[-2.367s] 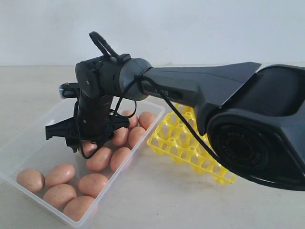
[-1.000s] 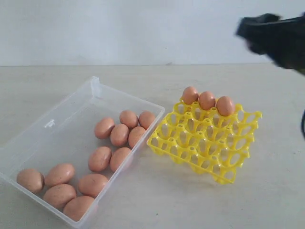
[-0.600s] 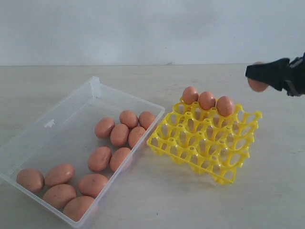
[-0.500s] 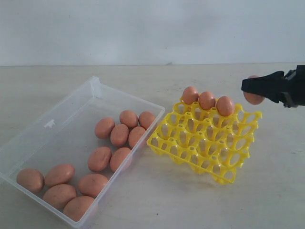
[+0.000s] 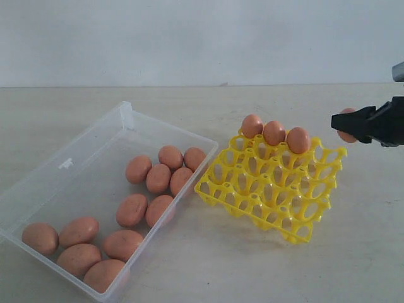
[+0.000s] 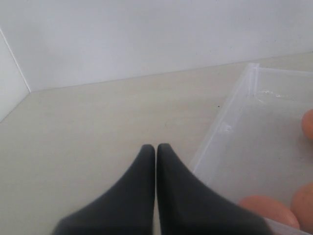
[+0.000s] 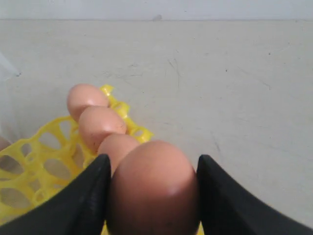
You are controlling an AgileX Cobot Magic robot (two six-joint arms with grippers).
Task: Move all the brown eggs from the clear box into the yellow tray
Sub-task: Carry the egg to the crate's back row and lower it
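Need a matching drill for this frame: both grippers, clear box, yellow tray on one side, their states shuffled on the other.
Things
1. left gripper
2. right gripper
3. clear box
4. yellow tray

States
A. three brown eggs seated along one edge row
B. shut on a brown egg
C. shut, holding nothing
D. twelve loose eggs lying inside

Pairs: 1-C, 2-B, 3-D, 4-A

Twelve speckled brown eggs lay loose in the clear box toward the counter's left side. Three more sat along the yellow tray's far row. A fourth egg hung just beyond the tray's far right corner, clamped in the right gripper.
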